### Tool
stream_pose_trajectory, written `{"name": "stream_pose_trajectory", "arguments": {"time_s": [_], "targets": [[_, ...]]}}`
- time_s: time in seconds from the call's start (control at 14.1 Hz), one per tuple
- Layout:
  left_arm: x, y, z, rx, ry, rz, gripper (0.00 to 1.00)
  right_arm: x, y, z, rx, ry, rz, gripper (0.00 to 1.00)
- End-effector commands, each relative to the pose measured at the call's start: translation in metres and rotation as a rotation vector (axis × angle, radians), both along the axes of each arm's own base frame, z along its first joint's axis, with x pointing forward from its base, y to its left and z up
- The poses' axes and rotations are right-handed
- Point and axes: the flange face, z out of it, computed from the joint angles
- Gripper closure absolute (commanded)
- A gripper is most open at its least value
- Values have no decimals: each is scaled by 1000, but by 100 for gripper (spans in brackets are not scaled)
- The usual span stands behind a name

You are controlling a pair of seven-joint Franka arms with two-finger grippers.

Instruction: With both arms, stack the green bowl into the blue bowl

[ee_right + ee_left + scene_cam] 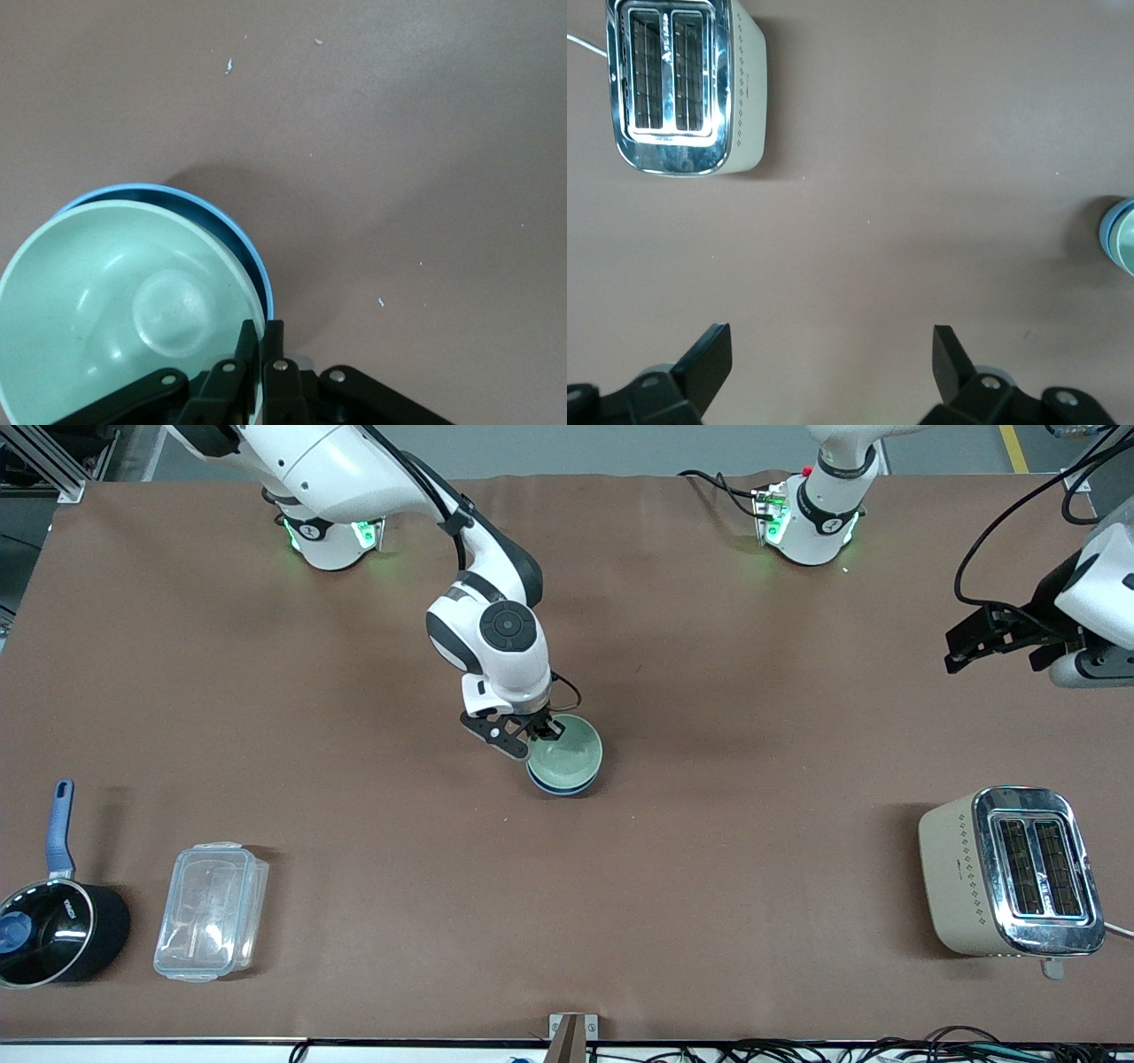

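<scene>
The right gripper's (259,341) two black fingers (273,345) are pinched together on the rim of the green bowl (567,751), one finger inside the rim and one outside, at about ten o'clock on the bowl as the front view shows it. The pale sage-green bowl sits nested inside the blue bowl (556,786), tipped slightly so that a crescent of blue rim shows along one side in the right wrist view and below the green one in the front view. The blue bowl rests on the brown worktop (726,797) near its centre, with the right arm (483,615) reaching down to it from its base at the top of the front view.

The left gripper (833,359) hangs over bare worktop at the left arm's end of the table, its fingers (709,359) spread wide apart with nothing between them; this arm is moving. Seen from the bowls in the front view, a cream and chrome toaster (1010,872) stands at about four o'clock, well apart from them and nearer the front camera. At about eight o'clock, toward the right arm's end, lie a clear plastic container (211,911) and, just beside it, a black pot with a blue handle (53,921).
</scene>
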Motion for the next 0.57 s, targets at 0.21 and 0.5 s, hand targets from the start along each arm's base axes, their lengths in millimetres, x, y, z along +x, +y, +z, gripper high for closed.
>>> {"name": "stream_pose_trajectory", "arguments": {"time_s": [0.21, 0.5], "targets": [[-38, 2, 5, -15, 5, -10, 0, 11, 4, 10, 5, -30, -17, 2], [-33, 7, 0, -11, -2, 3, 0, 48, -32, 84, -97, -75, -34, 0]]}}
